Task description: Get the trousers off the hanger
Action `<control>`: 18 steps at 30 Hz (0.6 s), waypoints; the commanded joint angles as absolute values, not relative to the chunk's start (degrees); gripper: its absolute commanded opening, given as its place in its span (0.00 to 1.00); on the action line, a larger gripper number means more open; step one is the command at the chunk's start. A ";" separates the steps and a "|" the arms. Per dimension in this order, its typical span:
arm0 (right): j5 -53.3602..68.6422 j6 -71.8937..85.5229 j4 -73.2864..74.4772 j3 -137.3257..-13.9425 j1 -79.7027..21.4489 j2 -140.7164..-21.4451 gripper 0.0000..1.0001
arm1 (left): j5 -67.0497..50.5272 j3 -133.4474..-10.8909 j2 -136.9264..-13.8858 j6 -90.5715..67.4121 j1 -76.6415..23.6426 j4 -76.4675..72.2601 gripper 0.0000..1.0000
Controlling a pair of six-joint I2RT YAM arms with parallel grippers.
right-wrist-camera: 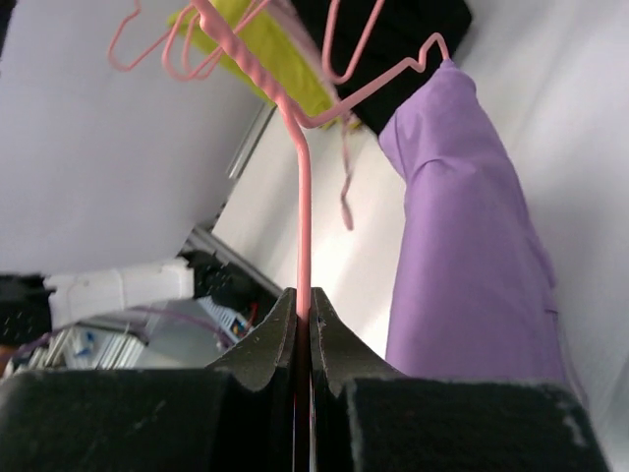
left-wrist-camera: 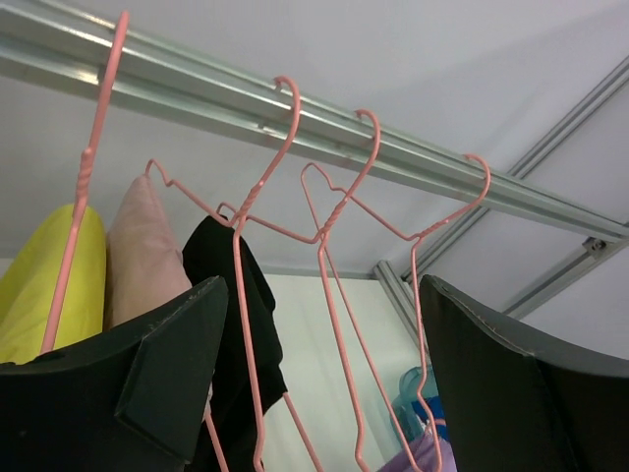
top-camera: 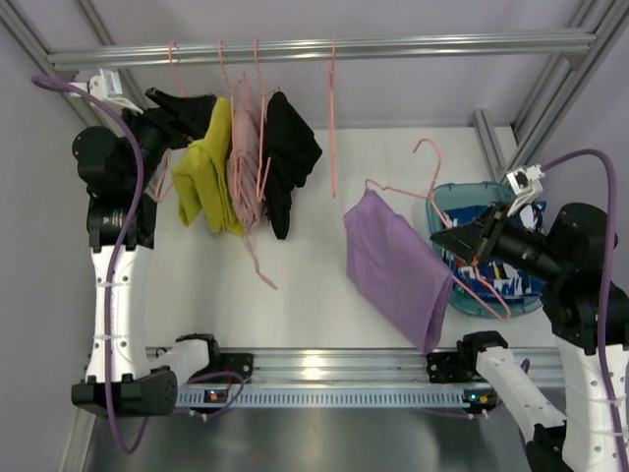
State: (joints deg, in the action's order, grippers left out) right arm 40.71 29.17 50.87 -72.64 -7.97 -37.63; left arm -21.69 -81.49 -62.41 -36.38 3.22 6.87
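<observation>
The right gripper [right-wrist-camera: 303,307] is clamped shut on the straight wire of a pink hanger [right-wrist-camera: 304,216], its jaws pressed together around it. The purple trousers [top-camera: 393,265] are draped on that hanger above the table, beside the blue basket [top-camera: 460,203], with their long axis slanting from the hanger toward the near edge. Whether their lower end touches the table is unclear. The left gripper [left-wrist-camera: 319,329] stands wide open and holds nothing, just below the rail [left-wrist-camera: 393,147].
</observation>
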 commanded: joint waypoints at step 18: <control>35.51 48.06 8.10 -73.83 -6.24 -46.32 0.00 | -36.83 -96.06 -72.50 -51.41 -17.91 -5.19 0.83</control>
State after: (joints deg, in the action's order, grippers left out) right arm 34.41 43.57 24.75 -73.01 -6.63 -46.72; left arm -35.97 -92.51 -71.05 -48.69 -12.64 -0.45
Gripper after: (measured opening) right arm 0.031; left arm 0.825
